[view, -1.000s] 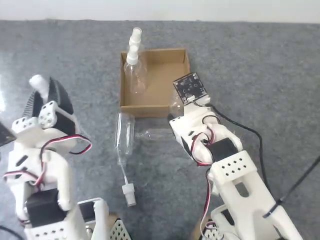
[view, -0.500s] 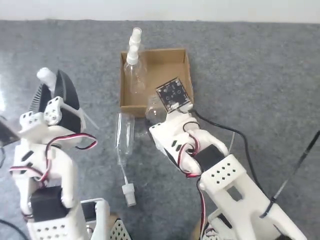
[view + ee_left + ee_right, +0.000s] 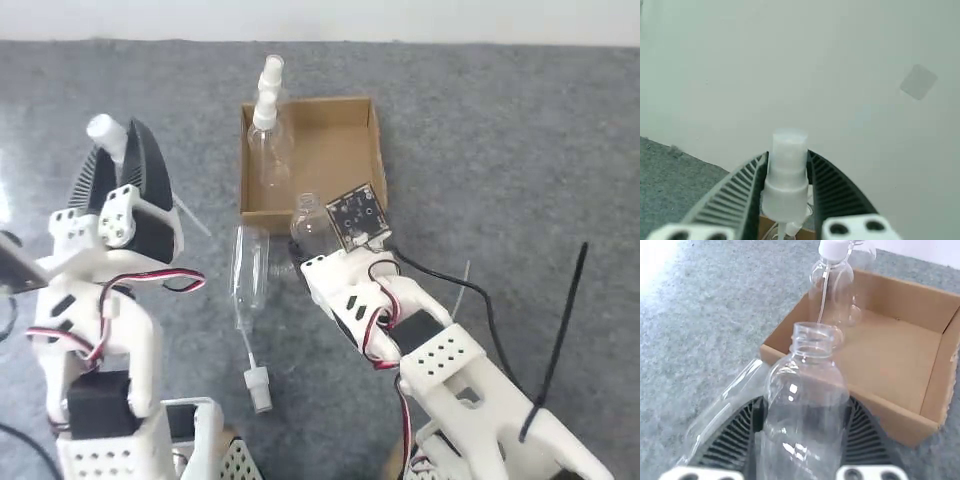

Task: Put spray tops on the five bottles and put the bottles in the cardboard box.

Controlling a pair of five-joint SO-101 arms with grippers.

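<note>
My right gripper (image 3: 802, 427) is shut on a clear open-necked bottle (image 3: 805, 405), held upright just in front of the cardboard box (image 3: 355, 140); the same bottle (image 3: 313, 228) shows in the high view. My left gripper (image 3: 786, 185) is shut on a white spray top (image 3: 786, 175), raised at the left; the spray top (image 3: 106, 132) has its thin tube trailing to the right. Two capped bottles (image 3: 270, 135) stand in the box's left corner. Another bottle (image 3: 249, 265) lies on the carpet before the box, with a loose spray top (image 3: 258, 385) below it.
Grey carpet (image 3: 520, 150) covers the table, with open room right of the box. A white wall (image 3: 400, 20) runs along the far edge. Black cables (image 3: 560, 330) hang off the right arm.
The right arm swung left and stood its bottle upright in front of the box. The left arm rose and shifted right, carrying the spray top.
</note>
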